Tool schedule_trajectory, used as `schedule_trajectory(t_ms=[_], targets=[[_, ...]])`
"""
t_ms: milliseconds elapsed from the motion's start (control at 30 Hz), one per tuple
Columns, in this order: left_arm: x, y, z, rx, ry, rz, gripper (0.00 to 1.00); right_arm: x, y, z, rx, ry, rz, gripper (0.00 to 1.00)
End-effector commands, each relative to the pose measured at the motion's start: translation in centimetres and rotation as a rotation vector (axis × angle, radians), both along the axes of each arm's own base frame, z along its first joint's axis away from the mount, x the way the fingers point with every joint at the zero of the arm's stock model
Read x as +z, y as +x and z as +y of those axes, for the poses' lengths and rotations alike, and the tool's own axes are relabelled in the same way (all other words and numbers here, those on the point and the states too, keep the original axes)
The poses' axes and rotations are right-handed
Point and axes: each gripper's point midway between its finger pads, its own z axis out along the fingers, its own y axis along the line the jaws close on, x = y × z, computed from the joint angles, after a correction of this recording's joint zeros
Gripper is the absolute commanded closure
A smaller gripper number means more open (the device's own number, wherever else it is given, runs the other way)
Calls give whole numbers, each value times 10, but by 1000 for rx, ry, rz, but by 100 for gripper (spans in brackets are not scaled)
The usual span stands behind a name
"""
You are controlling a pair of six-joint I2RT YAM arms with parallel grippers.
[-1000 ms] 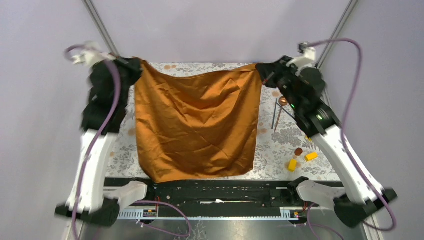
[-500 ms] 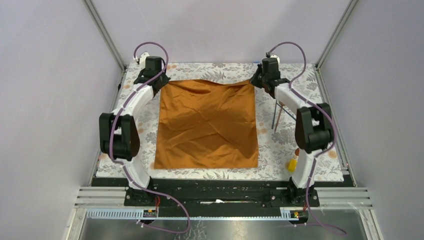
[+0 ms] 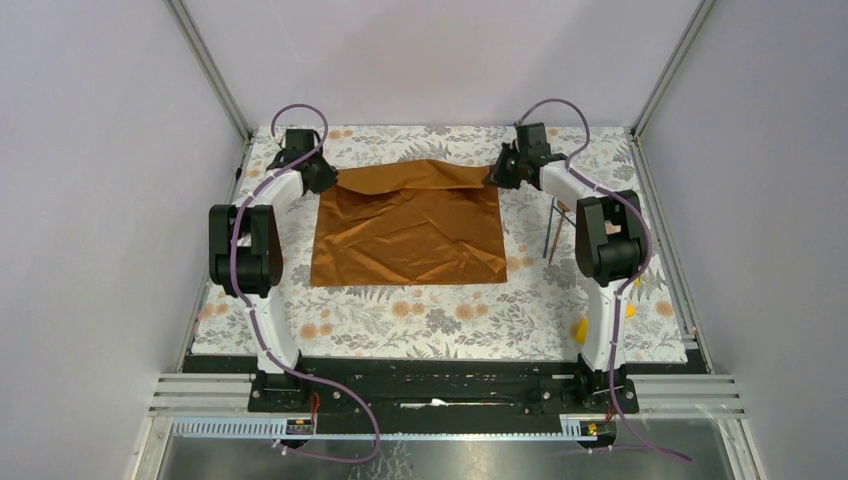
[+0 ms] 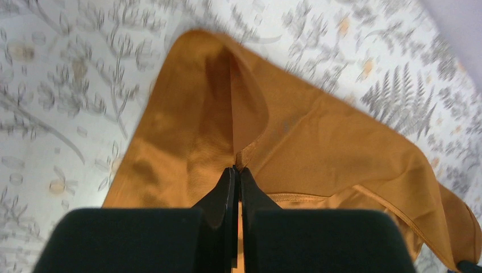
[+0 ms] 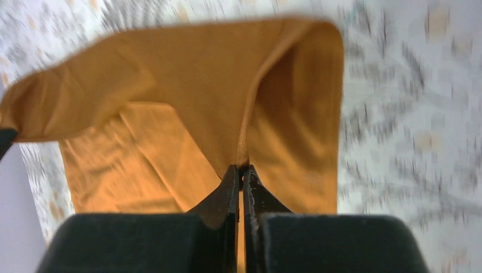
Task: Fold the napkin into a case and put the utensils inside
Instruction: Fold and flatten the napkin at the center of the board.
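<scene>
The orange-brown napkin (image 3: pixel 405 230) lies spread on the flowered table, its far edge lifted off the surface and curled over. My left gripper (image 3: pixel 330 180) is shut on the napkin's far left corner (image 4: pixel 237 160). At the far right corner (image 5: pixel 243 159) my right gripper (image 3: pixel 492 176) is shut on the cloth too. Both wrist views show the cloth (image 4: pixel 318 148) hanging from the pinched tips in a loose fold (image 5: pixel 199 96). The utensils (image 3: pixel 553 228), slim dark sticks, lie to the right of the napkin, partly hidden behind my right arm.
A yellow block (image 3: pixel 579 327) sits by my right arm's base, with another bit of yellow (image 3: pixel 630 310) beside it. Metal frame posts (image 3: pixel 215 75) rise at the far corners. The table's near edge meets a black rail (image 3: pixel 430 375).
Both arms have carried the napkin's held corners down and away toward the far side. The cloth, which hung high a second ago, now lies farther back with only its far edge raised.
</scene>
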Motion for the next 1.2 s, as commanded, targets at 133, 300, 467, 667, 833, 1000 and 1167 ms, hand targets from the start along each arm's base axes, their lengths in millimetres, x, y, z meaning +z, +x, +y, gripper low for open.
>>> schedule_trajectory(t_ms=[133, 300, 467, 667, 833, 1000, 1167], targets=[[-16, -90, 1, -28, -28, 252, 100, 28, -97, -17, 17, 7, 110, 100], [-26, -135, 18, -18, 33, 332, 100, 17, -148, -19, 74, 30, 172, 100], [-40, -171, 21, -29, 54, 391, 100, -5, -181, -26, 95, 5, 228, 100], [-44, -190, 32, 17, 99, 408, 100, -18, -204, -30, 116, -6, 256, 100], [-53, -204, 34, 30, 102, 446, 100, -27, -217, -32, 124, -5, 282, 100], [-49, -212, 39, 64, 119, 431, 100, -28, -225, -35, 127, -16, 285, 100], [-18, -210, 56, 135, 176, 342, 100, -24, -228, -34, 132, -6, 284, 100]])
